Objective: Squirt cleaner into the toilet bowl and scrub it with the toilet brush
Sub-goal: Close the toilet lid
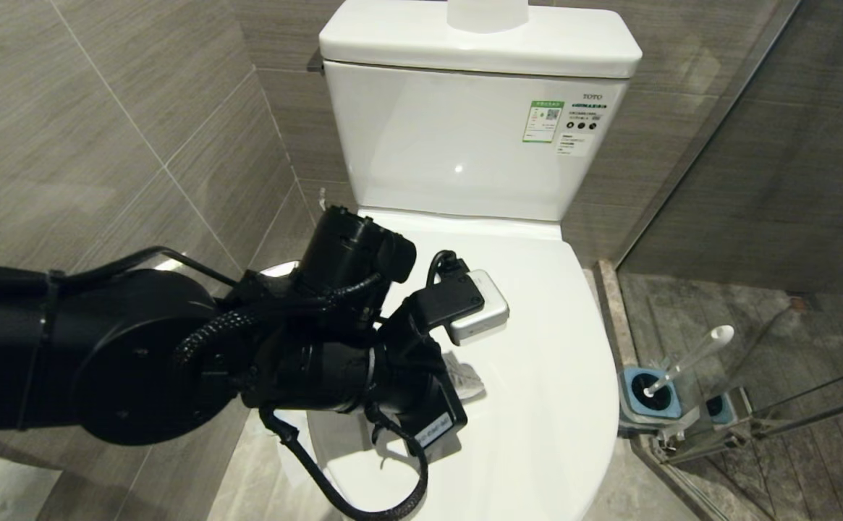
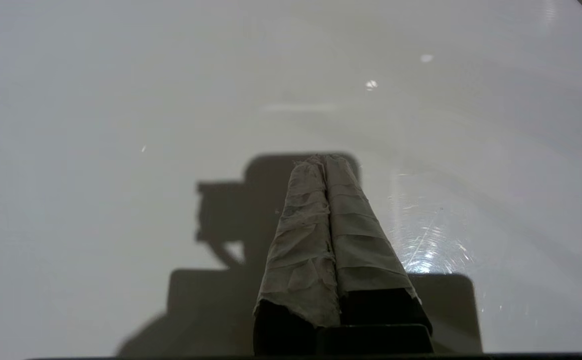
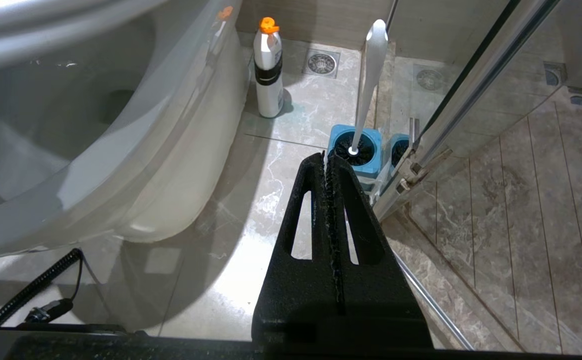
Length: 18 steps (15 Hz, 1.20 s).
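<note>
The left gripper (image 2: 326,165) has its tape-wrapped fingers pressed together with nothing between them, and it hovers close above the partly raised toilet lid (image 1: 537,376), fingertips aimed at the glossy white surface. That low, pinched posture looks suited to getting at the lid, which has to be up before any cleaner can go in; whether the tips actually touch the plastic cannot be told. The lid is tilted partway up over the toilet bowl (image 3: 136,165), so the bowl's inside shows beneath it.

Outward from the lid, the tank (image 1: 464,137) rises directly behind its hinge end, limiting how far back anything can swing. The tiled wall (image 1: 103,145) stands close on the lid's left side, where the arm is crowded in; the front rim of the lid has the most open room.

On the lid's right side, on the floor, the toilet brush (image 1: 689,358) leans in its blue-topped holder (image 1: 651,394), tight against the glass partition (image 1: 790,217). A cleaner bottle (image 3: 268,70) with an orange cap stands on the floor beside the bowl's base, behind the holder.

The right gripper (image 3: 326,159) hangs low over the floor near the holder, fingers closed and empty.
</note>
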Motion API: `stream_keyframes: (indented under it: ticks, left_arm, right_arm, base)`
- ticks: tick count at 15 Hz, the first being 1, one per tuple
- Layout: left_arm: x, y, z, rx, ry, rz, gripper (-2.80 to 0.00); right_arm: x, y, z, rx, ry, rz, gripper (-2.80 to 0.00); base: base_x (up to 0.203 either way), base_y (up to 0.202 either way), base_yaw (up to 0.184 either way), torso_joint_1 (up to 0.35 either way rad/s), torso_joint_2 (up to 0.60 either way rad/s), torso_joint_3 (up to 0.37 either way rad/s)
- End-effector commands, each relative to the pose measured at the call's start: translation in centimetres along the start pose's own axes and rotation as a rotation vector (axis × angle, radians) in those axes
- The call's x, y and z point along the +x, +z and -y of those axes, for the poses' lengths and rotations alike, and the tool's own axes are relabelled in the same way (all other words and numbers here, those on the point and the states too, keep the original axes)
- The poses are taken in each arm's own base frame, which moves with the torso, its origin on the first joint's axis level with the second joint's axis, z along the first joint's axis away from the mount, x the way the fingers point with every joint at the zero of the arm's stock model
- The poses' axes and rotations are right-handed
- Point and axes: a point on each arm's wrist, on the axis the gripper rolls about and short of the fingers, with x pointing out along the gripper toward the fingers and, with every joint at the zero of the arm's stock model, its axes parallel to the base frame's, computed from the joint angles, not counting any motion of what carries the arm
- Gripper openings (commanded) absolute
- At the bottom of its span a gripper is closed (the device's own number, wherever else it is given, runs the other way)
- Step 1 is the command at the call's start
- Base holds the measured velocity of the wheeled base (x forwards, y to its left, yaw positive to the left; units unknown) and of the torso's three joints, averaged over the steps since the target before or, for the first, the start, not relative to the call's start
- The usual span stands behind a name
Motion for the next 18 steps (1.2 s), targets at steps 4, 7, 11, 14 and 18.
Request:
stream_keyframes:
  ticks: [4,7,11,14,18]
  left_arm:
    - [1.0,-2.4,2.5,0.044,-0.077,-0.094,-2.80]
    - [1.4,-2.6,3.1,0.058,-0.078,-0.084,-2.80]
    - [2.0,-2.9,4.1,0.074,-0.098,-0.083,-2.80]
    - [2.4,-3.2,4.4,0.076,-0.108,-0.098,-2.80]
    - [3.1,-3.3,5.0,0.082,-0.129,-0.113,-2.80]
  right_arm:
    - [0.0,0.0,0.0,0.000,0.001,0.000,-2.80]
    - [0.0,0.0,0.0,0.000,0.001,0.000,-2.80]
    - [0.0,0.0,0.0,0.000,0.001,0.000,-2.80]
    - [0.0,0.0,0.0,0.000,0.001,0.000,-2.80]
    - [0.0,0.0,0.0,0.000,0.001,0.000,-2.80]
  base:
    - [0.000,0.000,0.000,0.000,0.00,0.000]
    - [0.000,0.000,0.000,0.000,0.00,0.000]
    - [0.000,0.000,0.000,0.000,0.00,0.000]
    - [0.000,0.000,0.000,0.000,0.00,0.000]
    - [0.000,0.000,0.000,0.000,0.00,0.000]
